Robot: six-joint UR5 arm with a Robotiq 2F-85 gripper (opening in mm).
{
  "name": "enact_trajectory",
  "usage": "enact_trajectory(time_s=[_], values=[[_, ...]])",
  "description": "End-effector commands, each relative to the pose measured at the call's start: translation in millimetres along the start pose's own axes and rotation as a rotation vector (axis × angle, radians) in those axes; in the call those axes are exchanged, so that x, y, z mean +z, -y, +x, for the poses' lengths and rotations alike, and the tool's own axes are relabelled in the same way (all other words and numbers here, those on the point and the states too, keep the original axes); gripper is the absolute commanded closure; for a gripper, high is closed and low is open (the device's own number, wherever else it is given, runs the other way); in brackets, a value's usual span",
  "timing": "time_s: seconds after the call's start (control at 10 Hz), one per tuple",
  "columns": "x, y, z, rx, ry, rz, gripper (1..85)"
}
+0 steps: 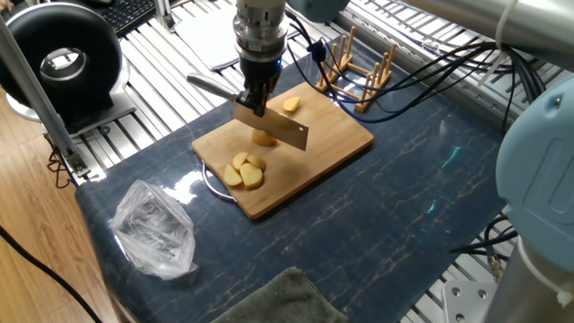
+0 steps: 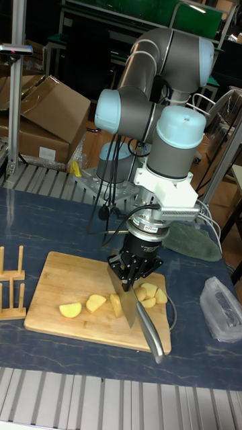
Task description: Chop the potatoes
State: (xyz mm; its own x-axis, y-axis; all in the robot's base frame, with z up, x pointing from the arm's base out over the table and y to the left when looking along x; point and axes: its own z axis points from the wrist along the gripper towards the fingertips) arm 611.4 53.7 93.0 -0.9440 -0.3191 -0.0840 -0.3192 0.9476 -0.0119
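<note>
A bamboo board [image 1: 336, 142] [image 2: 60, 272] lies on the dark blue mat. The potatoes on it are pale yellow pieces: one wedge [image 1: 291, 104] [image 2: 70, 310] at the far end, one piece [image 1: 264, 137] [image 2: 115, 306] right under the blade, another wedge [image 2: 96, 303] beside it, and a cluster of slices [image 1: 244, 171] [image 2: 152, 293]. My gripper [image 1: 254, 97] [image 2: 137, 270] points straight down over the board, shut on a knife. Its blade [image 1: 274, 129] [image 2: 130, 302] rests edge-down on the middle piece and its handle [image 1: 210, 83] [image 2: 152, 338] sticks out sideways.
A wooden peg rack [image 1: 357, 74] [image 2: 11, 283] stands just off the board's far end. A crumpled clear plastic bag [image 1: 154, 229] [image 2: 224, 308] and a grey-green cloth [image 1: 276, 301] [image 2: 192, 242] lie on the mat. A black round device [image 1: 59, 59] and cables sit behind.
</note>
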Motion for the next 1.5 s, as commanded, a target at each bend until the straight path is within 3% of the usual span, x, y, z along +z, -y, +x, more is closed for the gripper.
enact_trajectory(time_s=[0.0, 1.4], values=[[2.9, 0.3, -0.9, 0.000, 0.008, -0.010, 84.7], [25.6, 5.0, -5.9, -0.010, 0.029, -0.008, 84.7]])
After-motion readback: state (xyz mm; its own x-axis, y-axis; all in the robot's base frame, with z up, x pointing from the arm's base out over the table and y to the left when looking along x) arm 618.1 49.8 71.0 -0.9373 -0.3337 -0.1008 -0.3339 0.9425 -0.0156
